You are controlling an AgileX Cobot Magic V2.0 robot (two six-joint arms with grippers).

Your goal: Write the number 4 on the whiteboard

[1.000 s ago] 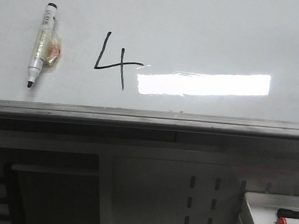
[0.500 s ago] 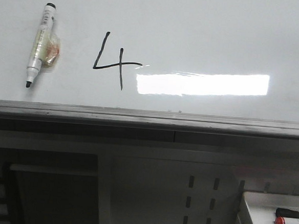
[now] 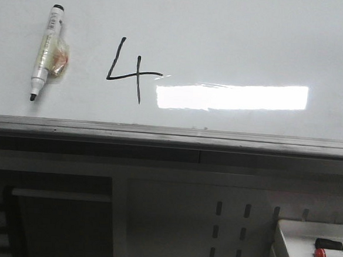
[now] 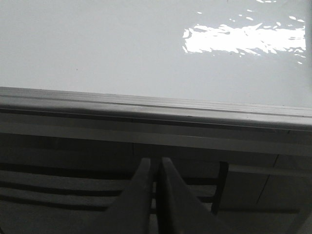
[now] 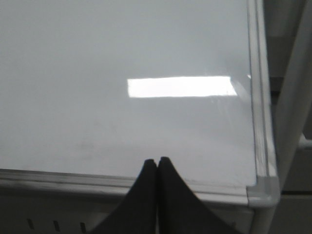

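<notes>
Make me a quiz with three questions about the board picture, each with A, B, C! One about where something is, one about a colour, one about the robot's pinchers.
1. Where is the marker on the whiteboard?
A. left of the number 4
B. right of it
C. on the ledge

2. What colour are the 4's lines?
A. red
B. black
C. green

3. How are the left gripper and right gripper?
A. both wide open
B. each holding a marker
C. both shut, holding nothing

Answers:
1. A, the front view shows the marker lying left of the 4.
2. B, the strokes are thin and black.
3. C, each wrist view shows the fingers pressed together with nothing between.
</notes>
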